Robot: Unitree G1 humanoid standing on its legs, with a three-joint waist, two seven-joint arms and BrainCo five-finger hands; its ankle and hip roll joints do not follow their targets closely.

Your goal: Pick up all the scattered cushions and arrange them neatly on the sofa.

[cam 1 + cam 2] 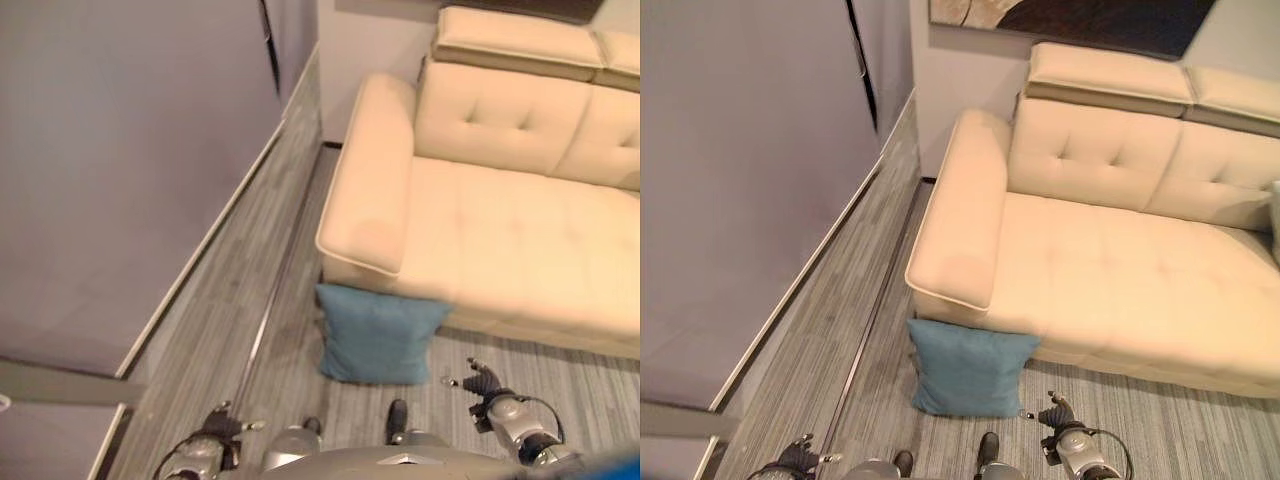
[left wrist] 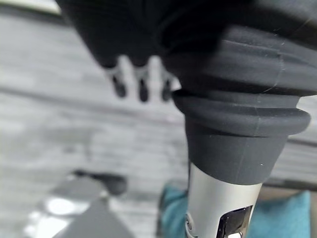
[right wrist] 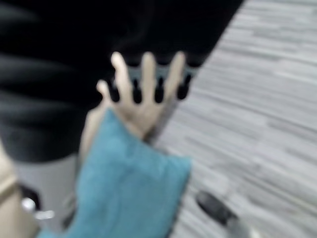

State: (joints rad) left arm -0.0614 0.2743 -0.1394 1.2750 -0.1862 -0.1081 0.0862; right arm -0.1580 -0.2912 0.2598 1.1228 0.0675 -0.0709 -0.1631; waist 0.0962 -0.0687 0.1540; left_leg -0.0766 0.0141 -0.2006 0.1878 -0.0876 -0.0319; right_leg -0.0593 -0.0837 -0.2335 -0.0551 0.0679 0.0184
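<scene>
A blue cushion (image 1: 378, 335) stands on the grey floor, leaning against the front of the cream sofa (image 1: 500, 230) just below its left armrest (image 1: 958, 220). The same blue cushion (image 3: 129, 188) shows past my right hand (image 3: 143, 87), whose fingers are straight and spread with nothing in them. My right hand (image 1: 487, 384) hangs low, a short way right of the cushion. On the other side, my left hand (image 1: 218, 428) hangs left of the cushion and nearer to me. Its fingers (image 2: 141, 84) point down at a slant over the floor and hold nothing.
A grey wall (image 1: 130, 150) with a pale skirting board runs along the left. A metal strip (image 1: 270, 310) in the floor leads toward the sofa's corner. A dark picture (image 1: 1090, 20) hangs above the sofa. A pale object's edge (image 1: 1274, 220) shows on the seat at far right.
</scene>
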